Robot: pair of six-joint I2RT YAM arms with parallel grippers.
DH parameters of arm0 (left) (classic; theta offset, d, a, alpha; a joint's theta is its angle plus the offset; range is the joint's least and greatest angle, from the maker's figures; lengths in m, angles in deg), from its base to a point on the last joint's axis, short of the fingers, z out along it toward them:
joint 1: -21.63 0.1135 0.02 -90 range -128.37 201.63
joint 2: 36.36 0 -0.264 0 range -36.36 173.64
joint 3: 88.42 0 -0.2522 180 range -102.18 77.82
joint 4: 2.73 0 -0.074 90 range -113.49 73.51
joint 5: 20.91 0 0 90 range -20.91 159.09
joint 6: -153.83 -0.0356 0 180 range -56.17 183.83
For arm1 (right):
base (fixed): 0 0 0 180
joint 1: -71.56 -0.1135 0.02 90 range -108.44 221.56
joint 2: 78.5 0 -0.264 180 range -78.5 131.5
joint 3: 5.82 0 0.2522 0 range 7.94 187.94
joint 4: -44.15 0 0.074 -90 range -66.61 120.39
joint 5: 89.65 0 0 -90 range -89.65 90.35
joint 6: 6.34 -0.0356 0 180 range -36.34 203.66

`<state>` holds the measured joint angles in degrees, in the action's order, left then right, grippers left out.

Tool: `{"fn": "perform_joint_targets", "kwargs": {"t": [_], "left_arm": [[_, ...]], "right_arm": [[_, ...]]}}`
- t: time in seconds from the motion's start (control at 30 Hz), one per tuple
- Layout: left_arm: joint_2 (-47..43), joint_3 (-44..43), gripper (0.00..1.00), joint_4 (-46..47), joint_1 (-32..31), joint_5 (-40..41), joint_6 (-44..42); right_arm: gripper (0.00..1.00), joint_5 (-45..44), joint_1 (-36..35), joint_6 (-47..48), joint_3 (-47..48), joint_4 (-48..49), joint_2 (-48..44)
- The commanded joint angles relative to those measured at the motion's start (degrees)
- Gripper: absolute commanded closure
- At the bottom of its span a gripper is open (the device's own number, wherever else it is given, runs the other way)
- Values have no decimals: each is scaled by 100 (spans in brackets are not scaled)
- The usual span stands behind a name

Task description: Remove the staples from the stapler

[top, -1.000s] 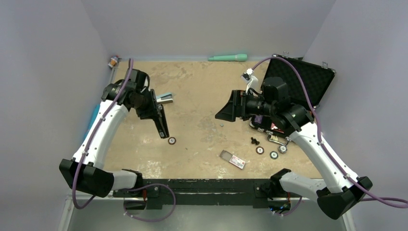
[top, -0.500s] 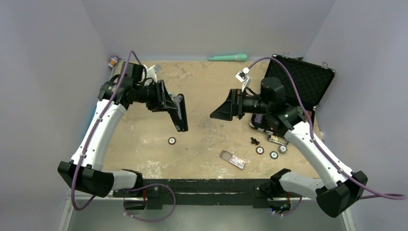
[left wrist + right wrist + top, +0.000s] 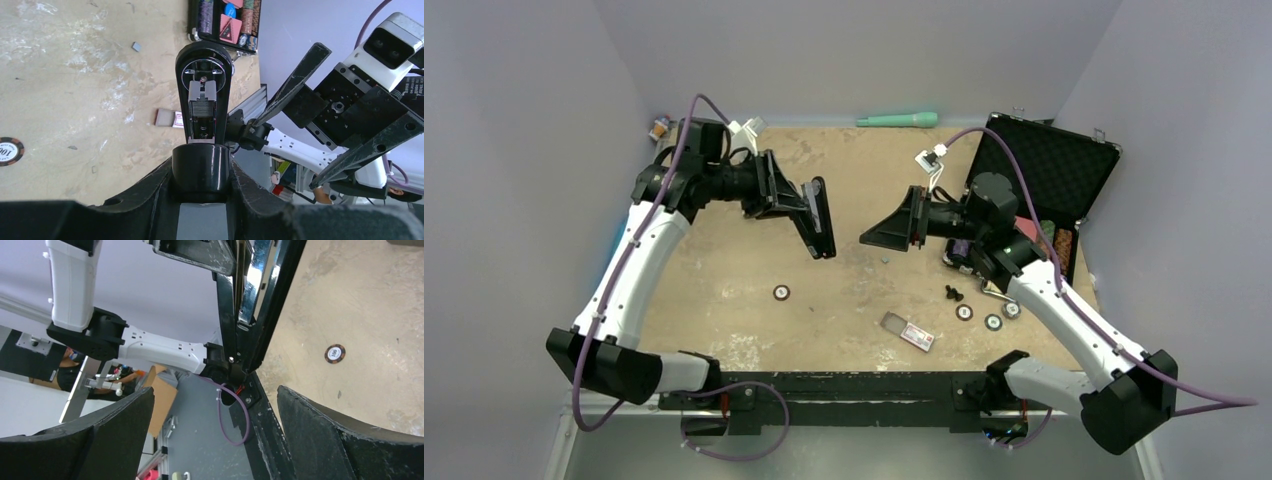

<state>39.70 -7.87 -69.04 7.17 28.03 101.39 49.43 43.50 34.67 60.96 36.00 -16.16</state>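
Aloft, left jaws clamp the open black stapler, staples showing inside; right jaws gape wide nearby.

White shells with black joint housings cover the left arm and the right arm. Each carries a purple cable, one looping at 7 o'clock and one running out at 4 o'clock in the top view. The fingers are black, tapered and scuffed, and a white two-lens camera tops one wrist.
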Motion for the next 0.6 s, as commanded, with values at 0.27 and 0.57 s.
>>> {"fn": "perform_joint_targets", "kwargs": {"t": [0.27,0.57], "left_arm": [[80,-265,100,1084,-489,-754,574],[296,-385,100,1626,-894,-1105,873]], "right_arm": [[1,118,149,-257,-208,732,-302],[1,203,519,-233,-519,757,-565]]}}
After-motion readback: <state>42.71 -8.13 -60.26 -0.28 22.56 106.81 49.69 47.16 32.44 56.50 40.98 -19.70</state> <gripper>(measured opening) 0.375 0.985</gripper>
